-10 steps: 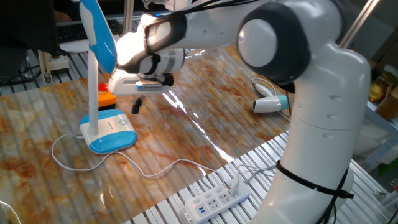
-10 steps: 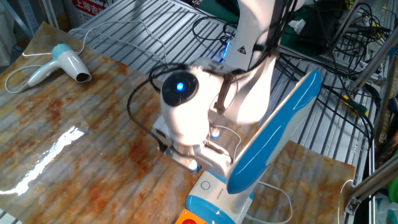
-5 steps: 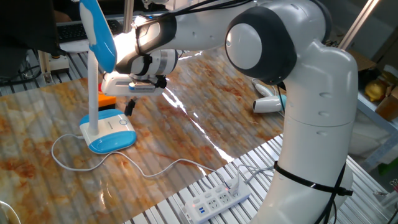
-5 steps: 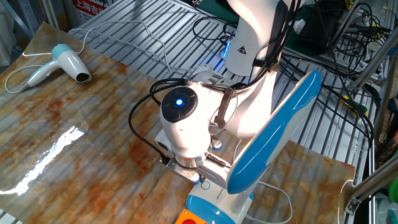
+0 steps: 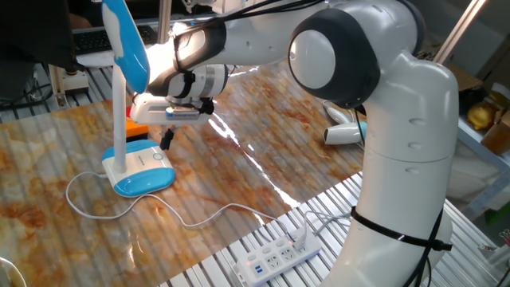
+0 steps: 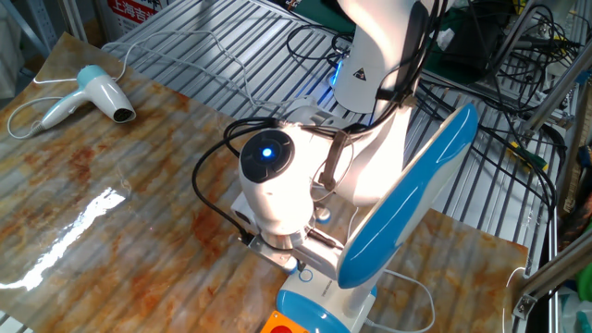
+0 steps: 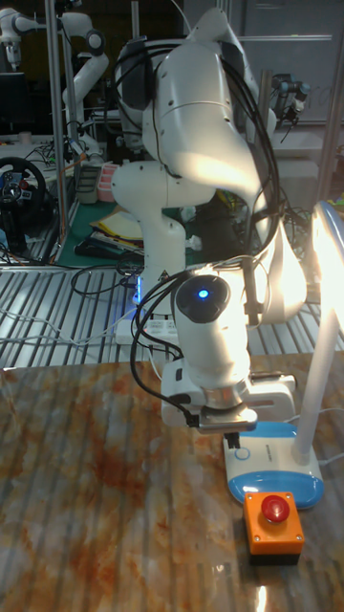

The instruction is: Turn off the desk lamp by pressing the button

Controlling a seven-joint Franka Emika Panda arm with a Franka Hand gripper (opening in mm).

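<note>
Since a second ago the arm [image 5: 335, 56] has swung left and lowered; over the last half second it barely shifts. The gripper [image 5: 166, 139] hangs just above the far right corner of the lamp [image 5: 137, 169] base, at the table's [image 5: 263, 151] left. The button [image 7: 235, 453] sits on the white plate, right under the fingertips. A slightly off descent could miss it or nudge the light base. The jaws are together. A red button [image 7: 274, 510] sits just beside the lamp.
</note>
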